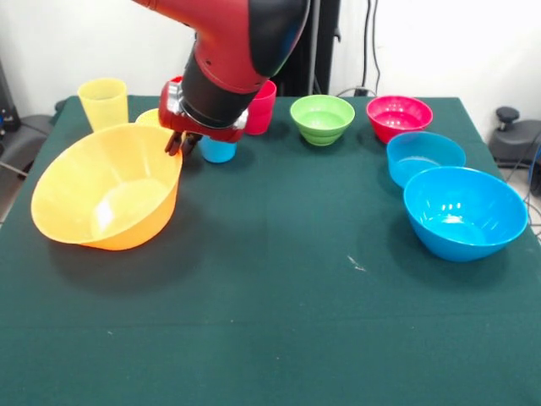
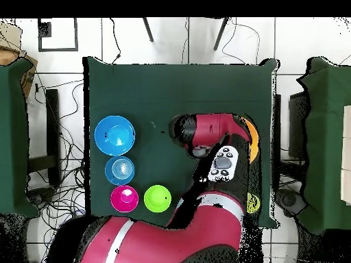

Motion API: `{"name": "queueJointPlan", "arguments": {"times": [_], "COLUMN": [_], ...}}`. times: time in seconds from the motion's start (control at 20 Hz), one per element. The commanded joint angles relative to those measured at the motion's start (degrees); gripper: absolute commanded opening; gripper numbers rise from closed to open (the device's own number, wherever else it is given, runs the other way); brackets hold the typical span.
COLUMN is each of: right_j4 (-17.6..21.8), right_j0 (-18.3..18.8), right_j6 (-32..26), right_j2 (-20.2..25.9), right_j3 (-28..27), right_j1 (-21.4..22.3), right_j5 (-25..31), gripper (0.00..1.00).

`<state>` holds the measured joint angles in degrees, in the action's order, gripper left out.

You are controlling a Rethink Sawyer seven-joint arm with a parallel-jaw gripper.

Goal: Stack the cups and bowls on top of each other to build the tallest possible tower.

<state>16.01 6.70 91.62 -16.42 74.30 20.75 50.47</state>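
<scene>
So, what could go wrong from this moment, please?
1. The large orange bowl is tilted, and the gripper sits at its far rim; a small push may roll it.
2. The light blue cup, red cup and yellow cup stand close around the gripper and may be knocked over.

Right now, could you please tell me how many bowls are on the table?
4, as the large orange bowl is held above the table, tilted: green bowl and magenta bowl at the back; small blue bowl and large blue bowl right. The arm may hide others.
</scene>
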Motion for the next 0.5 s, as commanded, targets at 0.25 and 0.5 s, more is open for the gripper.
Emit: {"name": "queueJointPlan", "arguments": {"times": [0.25,0.5], "right_j4": [-2.6,-3.2], "right_j0": [-2.3,-3.0], "right_j6": [9.3,10.1], "right_j2": [5.2,4.9], "right_j3": [4.4,5.2], "right_j1": [1.2,1.7], "right_j5": [-3.5,-3.7], "gripper": [0.00,0.00]}}
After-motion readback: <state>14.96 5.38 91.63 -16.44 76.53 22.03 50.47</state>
